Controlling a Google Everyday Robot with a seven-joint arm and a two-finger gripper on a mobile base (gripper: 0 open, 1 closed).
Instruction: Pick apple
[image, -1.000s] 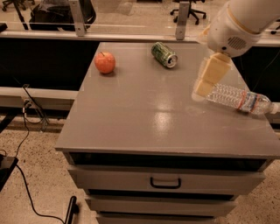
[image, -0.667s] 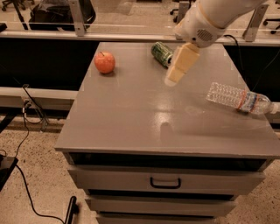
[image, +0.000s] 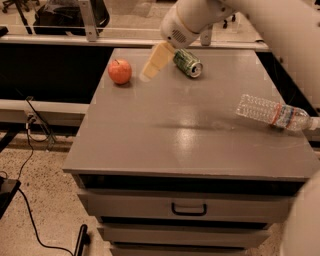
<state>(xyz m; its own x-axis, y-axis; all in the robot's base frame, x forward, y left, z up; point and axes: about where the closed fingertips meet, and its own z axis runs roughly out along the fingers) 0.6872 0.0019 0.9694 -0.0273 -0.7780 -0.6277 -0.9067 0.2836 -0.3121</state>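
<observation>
Apple (image: 120, 71): small, round, orange-red with a paler yellowish patch and a short dark stem on top. It sits on the tabletop just left of the gripper (image: 149, 74), close but apart, with a strip of bare top between them.

Gripper: cream-coloured, slanting down and left from the white arm (image: 190, 22), tip well above the surface. Open or closed: cannot tell.

Green drink can (image: 188, 63): on its side just right of the gripper, slightly behind it.

Clear plastic bottle (image: 275, 113): on its side, well to the gripper's right.

Surface: flat grey top of a drawer cabinet (image: 165, 145), with a dark pull handle (image: 189, 208) below. Speckled floor (image: 45, 200), black cable (image: 31, 226) lower left.
</observation>
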